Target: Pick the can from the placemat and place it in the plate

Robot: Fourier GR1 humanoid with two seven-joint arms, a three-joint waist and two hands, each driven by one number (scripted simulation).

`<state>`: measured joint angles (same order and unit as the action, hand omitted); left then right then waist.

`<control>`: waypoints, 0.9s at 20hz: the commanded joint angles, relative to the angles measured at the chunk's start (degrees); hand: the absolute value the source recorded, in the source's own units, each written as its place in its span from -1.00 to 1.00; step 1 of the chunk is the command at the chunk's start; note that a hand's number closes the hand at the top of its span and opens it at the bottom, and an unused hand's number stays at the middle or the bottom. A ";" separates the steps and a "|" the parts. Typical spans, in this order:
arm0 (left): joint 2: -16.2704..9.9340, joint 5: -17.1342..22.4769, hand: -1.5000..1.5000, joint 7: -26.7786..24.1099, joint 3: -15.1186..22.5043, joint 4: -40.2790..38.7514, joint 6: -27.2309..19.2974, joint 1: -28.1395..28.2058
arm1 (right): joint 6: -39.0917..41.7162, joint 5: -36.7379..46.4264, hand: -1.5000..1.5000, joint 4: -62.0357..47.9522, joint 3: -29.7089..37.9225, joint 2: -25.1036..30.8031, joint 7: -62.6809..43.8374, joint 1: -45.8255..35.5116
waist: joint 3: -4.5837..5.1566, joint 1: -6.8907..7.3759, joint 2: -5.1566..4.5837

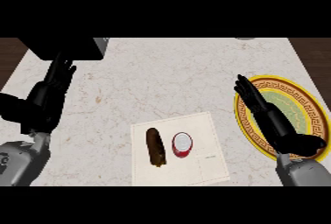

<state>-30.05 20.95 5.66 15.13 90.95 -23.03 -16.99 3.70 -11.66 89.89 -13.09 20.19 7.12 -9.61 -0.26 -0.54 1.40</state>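
Note:
A small red can (182, 145) with a white top stands upright on the cream placemat (207, 131) at the lower middle of the counter. To its right lies a plate (302, 103) with a yellow patterned rim and a pale green centre. My right hand (271, 119) is open, fingers straight and pointing up, and it lies over the plate's left side, well to the right of the can. My left hand (50, 89) is open at the far left, fingers up, resting.
A dark brown elongated item (155, 146) lies on the placemat just left of the can. A black box (65, 47) sits at the counter's top left corner. Dark wooden floor borders the marble counter (161, 78) on both sides.

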 commanded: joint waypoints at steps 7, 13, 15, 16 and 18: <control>4.07 3.17 0.00 4.08 3.58 -6.92 0.93 12.33 | -16.15 21.31 1.00 1.59 9.30 15.51 -8.70 4.62 | 2.75 -4.36 -2.26; 6.81 5.19 0.00 1.01 5.05 -8.97 4.77 17.27 | -45.47 26.64 -1.00 16.02 11.18 -6.61 -11.45 11.29 | 0.54 -1.83 -0.82; 9.83 3.33 0.00 0.70 7.50 -8.39 3.41 17.05 | -47.51 30.25 -1.00 20.28 6.12 -10.67 -8.05 18.60 | 0.35 -0.96 -1.07; 8.82 3.74 0.00 -0.54 6.79 -7.47 4.71 18.87 | -48.26 35.04 -1.00 24.53 3.00 -10.40 -12.69 20.33 | 0.40 -0.53 -1.03; 8.87 3.57 0.00 2.95 5.12 -10.73 5.42 13.45 | -47.96 41.63 -1.00 25.97 -1.46 -11.02 -14.66 23.62 | 0.35 -0.30 -1.29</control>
<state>-21.91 24.84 7.48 20.91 82.39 -18.94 -1.29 -40.34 19.93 109.53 -7.84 12.43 -4.08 7.74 0.21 -1.74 0.33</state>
